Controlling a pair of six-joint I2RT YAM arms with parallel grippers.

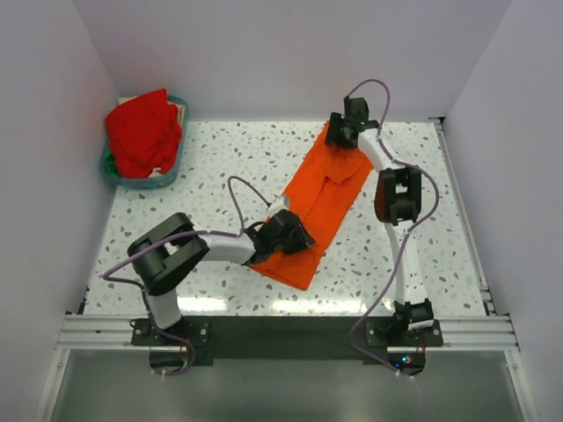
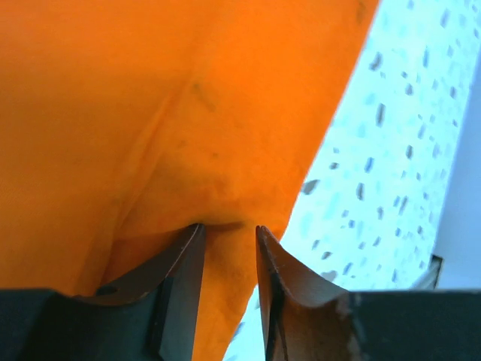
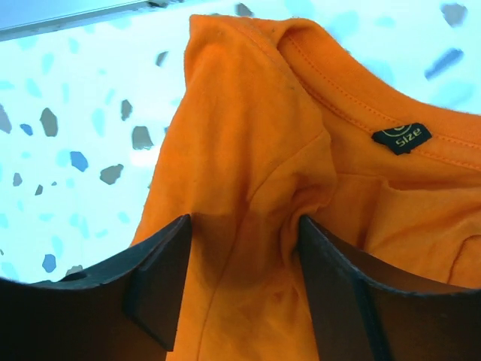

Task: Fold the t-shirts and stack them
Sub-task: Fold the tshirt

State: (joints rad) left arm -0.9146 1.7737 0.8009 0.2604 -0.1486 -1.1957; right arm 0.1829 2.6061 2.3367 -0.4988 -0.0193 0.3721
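Observation:
An orange t-shirt lies diagonally on the speckled table, folded into a long strip. Its collar end is at the back and its hem end is towards the front. My left gripper is at the hem end. In the left wrist view its jaws stand close together with a fold of the orange cloth between them. My right gripper is at the collar end. In the right wrist view its jaws stand wide apart, pressed onto the shoulder cloth beside the size label, with cloth bunched between them.
A teal basket stands at the back left of the table with a crumpled red t-shirt heaped in it. White walls close in the table on the left, back and right. A metal rail runs along the near edge.

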